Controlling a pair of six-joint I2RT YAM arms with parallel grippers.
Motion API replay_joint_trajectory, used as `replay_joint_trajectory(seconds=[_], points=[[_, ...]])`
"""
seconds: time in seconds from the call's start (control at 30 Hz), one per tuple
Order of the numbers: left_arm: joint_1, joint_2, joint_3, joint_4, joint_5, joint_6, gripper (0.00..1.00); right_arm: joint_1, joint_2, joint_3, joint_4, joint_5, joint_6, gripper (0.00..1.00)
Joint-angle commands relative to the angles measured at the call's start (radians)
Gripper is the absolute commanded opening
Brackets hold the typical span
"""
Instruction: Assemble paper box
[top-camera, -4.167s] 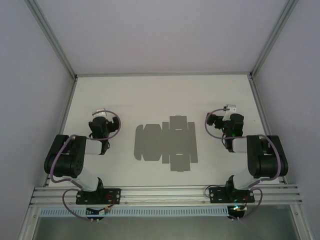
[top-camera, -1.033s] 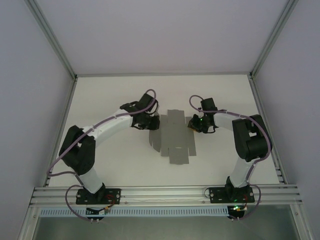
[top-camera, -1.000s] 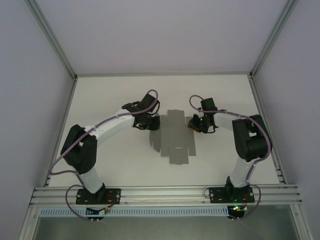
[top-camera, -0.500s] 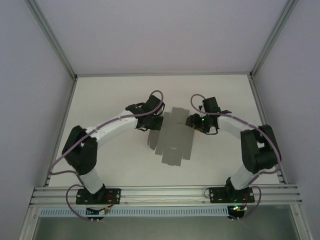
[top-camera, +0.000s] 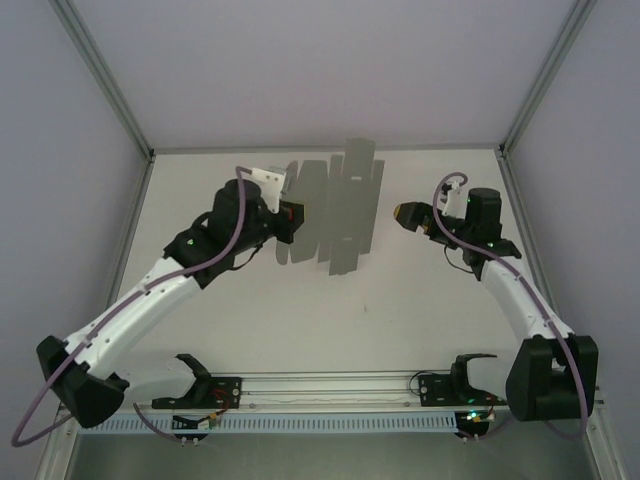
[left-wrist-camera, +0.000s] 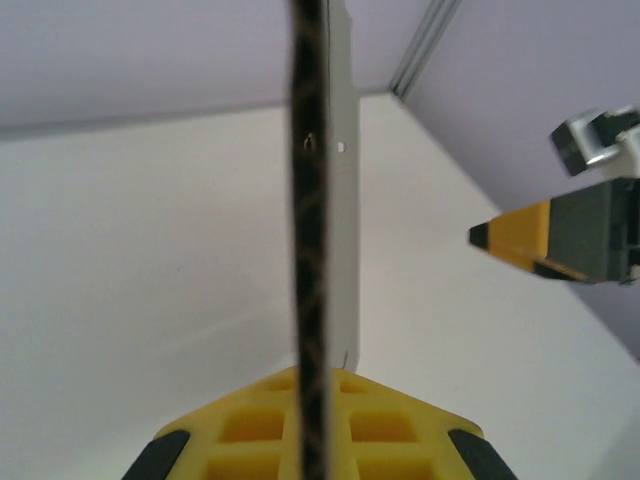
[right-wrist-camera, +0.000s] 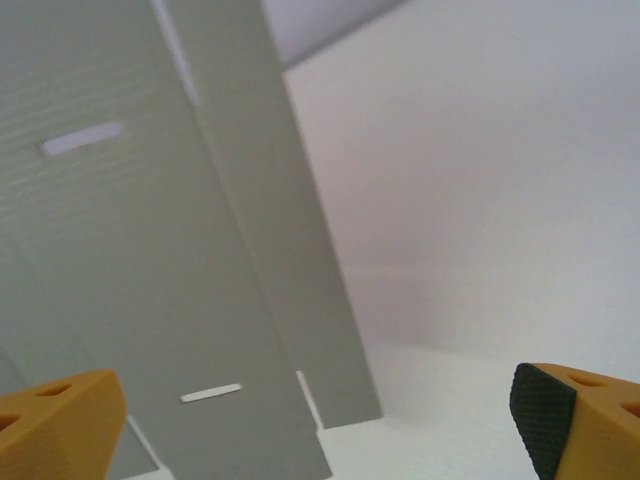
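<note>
Hanging above a white table walled by pale lilac panels, the flat grey paper box stands upright in the air, clamped in the left tool; the right tool hovers just beside its right edge, fingers spread apart. The left wrist view shows the sheet edge-on as a thin line, while the right wrist view shows its broad face with two slots.

No readable text, labels, brands, numbers or signs; paper box plain grey, unprinted.
</note>
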Motion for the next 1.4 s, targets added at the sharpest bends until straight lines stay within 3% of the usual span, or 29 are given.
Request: replay_joint_trajectory(seconds=[0.0,0.4,0.73,0.9,1.07,1.27,1.37], points=[[0.008,-0.047,-0.034,0.115,0.115,-0.017,0.0,-0.005,-0.026,-0.023,0.12,-0.138,-0.013,0.99],[0.013,-0.121,-0.069,0.176,0.223,-0.094,0.0,-0.045,0.093,0.062,0.146,-0.373,0.015,0.83],[0.013,-0.113,-0.06,0.155,0.171,-0.108,0.0,-0.045,0.123,0.041,0.224,-0.48,0.034,0.29],[0.014,-0.093,-0.061,0.161,0.149,-0.112,0.0,-0.045,0.128,0.017,0.301,-0.561,0.055,0.18],[0.015,-0.07,-0.061,0.166,0.138,-0.113,0.0,-0.045,0.13,0.006,0.345,-0.632,0.052,0.16],[0.018,-0.052,-0.06,0.172,0.14,-0.116,0.0,-0.042,0.102,0.016,0.238,-0.577,-0.033,0.07],[0.016,-0.045,-0.06,0.174,0.142,-0.118,0.0,-0.017,0.085,0.058,0.074,-0.441,-0.139,0.02]])
